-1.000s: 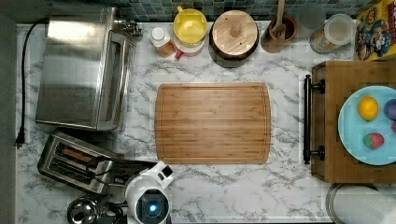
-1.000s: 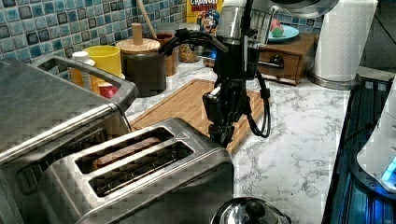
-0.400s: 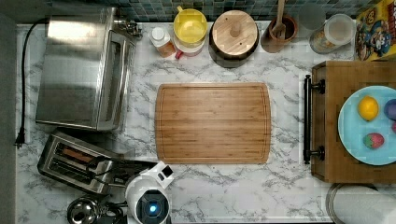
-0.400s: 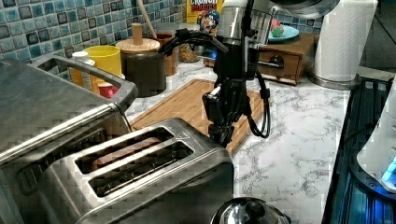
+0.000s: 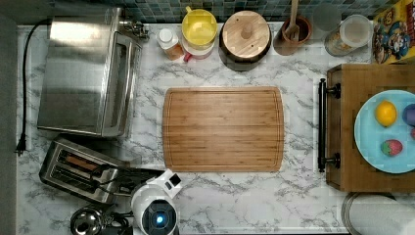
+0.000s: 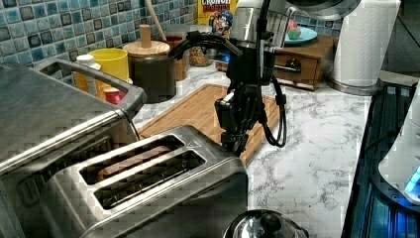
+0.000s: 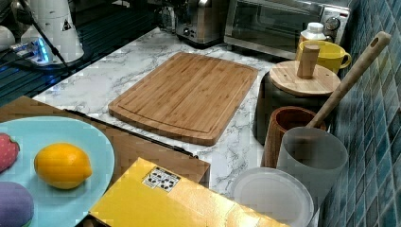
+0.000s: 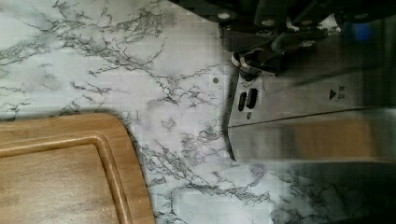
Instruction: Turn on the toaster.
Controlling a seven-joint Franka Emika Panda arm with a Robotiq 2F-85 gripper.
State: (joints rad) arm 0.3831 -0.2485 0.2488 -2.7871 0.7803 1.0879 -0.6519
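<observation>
Kitchen: marble counter point(image 5: 303, 205), tile backsplash point(image 6: 29, 29), toaster oven point(image 5: 83, 73).

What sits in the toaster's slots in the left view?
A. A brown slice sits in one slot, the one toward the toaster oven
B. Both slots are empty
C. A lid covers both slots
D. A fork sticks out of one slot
A: in the left view the toaster holds a brown slice in the slot toward the toaster oven.

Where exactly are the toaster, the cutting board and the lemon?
toaster point(image 6: 148, 173): left view, on the steel top between its two slots.
cutting board point(image 5: 222, 128): top view, middle of the wooden surface.
lemon point(image 7: 62, 165): right view, centre of the yellow fruit.
</observation>
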